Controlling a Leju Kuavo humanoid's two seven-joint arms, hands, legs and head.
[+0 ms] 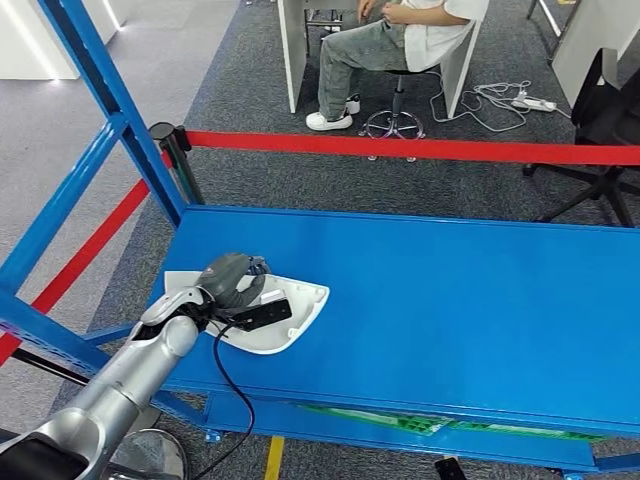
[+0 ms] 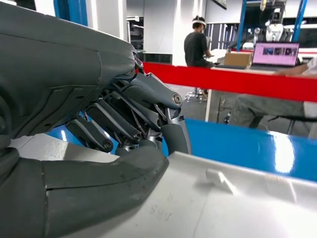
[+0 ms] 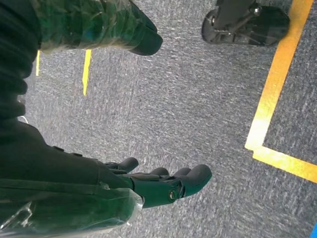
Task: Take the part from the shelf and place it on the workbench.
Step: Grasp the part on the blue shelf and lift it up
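Observation:
The part (image 1: 300,303) is a flat white plastic shell lying at the left end of the blue shelf board (image 1: 453,290). My left hand (image 1: 230,285) sits over its left half and grips it. In the left wrist view the thick thumb (image 2: 97,183) presses along the white part (image 2: 232,198) while the dark fingers (image 2: 145,106) curl round its far edge. A black cable runs from that wrist down over the board's front edge. My right hand (image 3: 160,183) hangs beside my body above grey carpet, fingers stretched out and holding nothing.
A blue shelf upright (image 1: 98,90) slants up at the left. Behind the board runs red barrier tape (image 1: 415,148) from a black post (image 1: 170,140). Beyond it a person (image 1: 377,40) sits at a white desk; a black office chair (image 1: 604,130) stands far right. Yellow floor lines (image 3: 269,99) mark the carpet.

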